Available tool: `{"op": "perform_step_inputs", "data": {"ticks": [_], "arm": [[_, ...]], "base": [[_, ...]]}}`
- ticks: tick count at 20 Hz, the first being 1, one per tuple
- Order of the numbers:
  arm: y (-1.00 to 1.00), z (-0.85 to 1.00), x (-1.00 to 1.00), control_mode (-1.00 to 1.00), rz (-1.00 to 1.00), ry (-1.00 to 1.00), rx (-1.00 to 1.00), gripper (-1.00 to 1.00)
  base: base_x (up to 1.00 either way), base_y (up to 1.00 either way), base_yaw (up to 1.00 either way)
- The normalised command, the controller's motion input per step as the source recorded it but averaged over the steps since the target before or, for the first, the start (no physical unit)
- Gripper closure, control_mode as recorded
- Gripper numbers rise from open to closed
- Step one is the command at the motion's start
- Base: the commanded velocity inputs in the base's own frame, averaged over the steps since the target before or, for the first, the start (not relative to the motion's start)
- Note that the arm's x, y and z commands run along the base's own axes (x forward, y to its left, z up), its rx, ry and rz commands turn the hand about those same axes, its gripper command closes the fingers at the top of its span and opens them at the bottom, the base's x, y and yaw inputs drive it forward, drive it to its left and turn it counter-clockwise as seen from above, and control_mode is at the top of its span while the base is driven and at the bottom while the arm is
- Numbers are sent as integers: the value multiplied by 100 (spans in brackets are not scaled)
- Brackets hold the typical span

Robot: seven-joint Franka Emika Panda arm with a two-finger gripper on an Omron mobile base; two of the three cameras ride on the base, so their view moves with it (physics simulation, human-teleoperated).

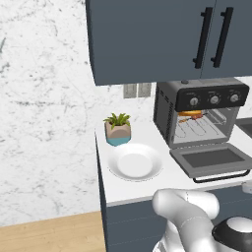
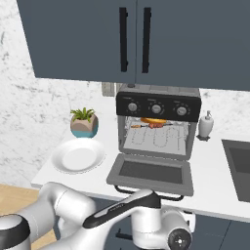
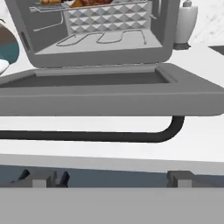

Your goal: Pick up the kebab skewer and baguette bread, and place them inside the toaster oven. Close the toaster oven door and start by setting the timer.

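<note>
Kitchen, white counter [image 1: 147, 189], dark wall cabinets [image 2: 97, 39], toaster oven [image 2: 157, 128], sink [image 2: 239, 166]

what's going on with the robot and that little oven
The baguette bread and kebab skewer already lie on the rack inside the toaster oven. The toaster oven door hangs open, flat over the counter. The gripper is open and empty, low in front of the door's handle.

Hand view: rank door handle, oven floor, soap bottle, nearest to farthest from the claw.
1. The black door handle, just ahead of the claw, along the front edge of the dropped toaster oven door.
2. The toaster oven floor, straight ahead past the door.
3. The soap bottle, back right beside the oven; it looks farthest, though close to the oven's depth.
</note>
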Motion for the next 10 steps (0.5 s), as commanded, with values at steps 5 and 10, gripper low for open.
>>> {"op": "perform_step_inputs", "data": {"ticks": [5,10], "arm": [[32,-10,20,-100,7,0,-1,-100],[8,-11,20,-100,2,0,0,-100]], "base": [[0,0,0],[0,0,0]]}}
